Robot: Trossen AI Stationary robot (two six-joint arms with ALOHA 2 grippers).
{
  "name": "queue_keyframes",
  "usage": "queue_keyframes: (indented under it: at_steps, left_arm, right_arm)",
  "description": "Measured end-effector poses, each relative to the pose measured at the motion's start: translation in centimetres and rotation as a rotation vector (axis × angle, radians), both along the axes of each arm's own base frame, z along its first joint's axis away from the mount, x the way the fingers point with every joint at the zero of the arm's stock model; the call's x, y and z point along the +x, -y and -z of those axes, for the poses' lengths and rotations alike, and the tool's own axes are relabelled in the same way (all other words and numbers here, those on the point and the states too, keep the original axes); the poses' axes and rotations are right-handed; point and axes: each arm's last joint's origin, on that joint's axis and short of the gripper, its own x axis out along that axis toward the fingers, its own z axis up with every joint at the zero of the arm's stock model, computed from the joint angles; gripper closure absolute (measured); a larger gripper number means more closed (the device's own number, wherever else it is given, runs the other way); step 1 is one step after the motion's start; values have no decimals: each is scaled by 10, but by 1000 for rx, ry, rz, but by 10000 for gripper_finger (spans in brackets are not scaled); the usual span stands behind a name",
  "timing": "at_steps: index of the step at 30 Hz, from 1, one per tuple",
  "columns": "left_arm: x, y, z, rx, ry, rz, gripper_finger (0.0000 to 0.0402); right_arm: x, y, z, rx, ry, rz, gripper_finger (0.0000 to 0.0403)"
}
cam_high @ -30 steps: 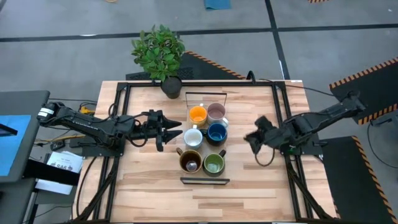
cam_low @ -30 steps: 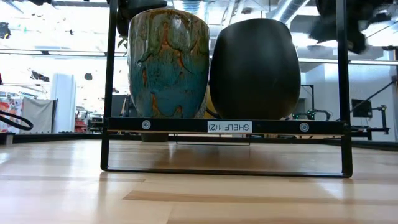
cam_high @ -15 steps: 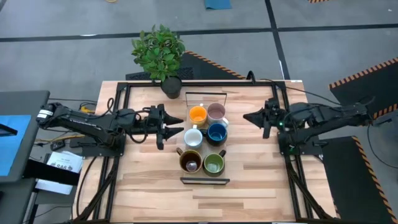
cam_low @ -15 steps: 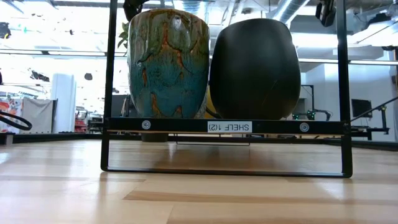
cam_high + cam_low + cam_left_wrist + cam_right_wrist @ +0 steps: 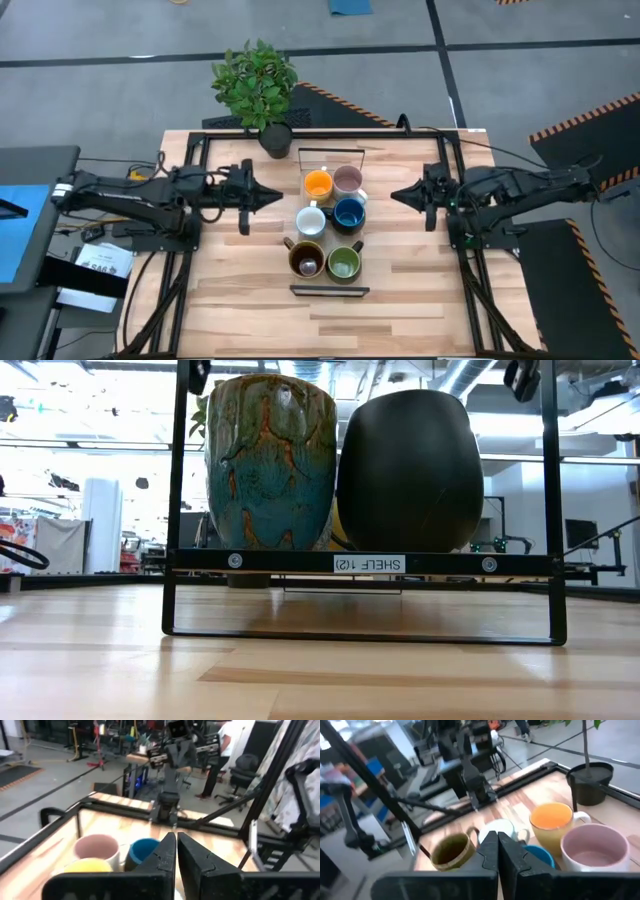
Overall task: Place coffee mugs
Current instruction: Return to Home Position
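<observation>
Six coffee mugs stand in two columns inside a low black shelf frame (image 5: 330, 291) at the table's middle: orange (image 5: 318, 184), pale pink (image 5: 348, 180), white (image 5: 311, 220), dark blue (image 5: 349, 213), brown (image 5: 306, 259) and green (image 5: 344, 263). My left gripper (image 5: 275, 197) hovers left of them, shut and empty, pointing at the mugs; its wrist view shows the shut fingers (image 5: 176, 847) before the pink mug (image 5: 97, 848) and the blue mug (image 5: 144, 850). My right gripper (image 5: 395, 194) hovers right of them, shut and empty, pointing at the mugs (image 5: 497, 845).
A potted plant (image 5: 256, 80) in a dark pot (image 5: 275, 138) stands at the table's far edge, behind the mugs. In the low view the two nearest mugs (image 5: 272, 460) (image 5: 410, 470) sit on the shelf bar (image 5: 360, 563). Bare wood lies near the front edge.
My left gripper has drawn back from the mugs toward the table's left edge, and its fingers have shut. My right gripper has swung toward the far edge and turned until it points at the mugs. The mugs have stayed in place.
</observation>
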Motion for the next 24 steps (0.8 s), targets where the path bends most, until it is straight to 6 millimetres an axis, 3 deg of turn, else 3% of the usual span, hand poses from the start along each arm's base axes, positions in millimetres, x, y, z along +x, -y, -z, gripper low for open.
queue_keyframes:
  at_steps: [6, 18, 24]
  left_arm:
    - [-29, -7, 3, 22, -8, -32, 401]
    - [-83, -8, 68, -126, 121, -26, 401]
    - [-100, -8, 95, -154, 181, -20, 401]
  right_arm:
    - [-2, 0, 9, -44, -101, -16, 380]
    - [-2, 0, 9, 25, -91, -5, 379]
    - [-2, 0, 9, 33, -90, -3, 382]
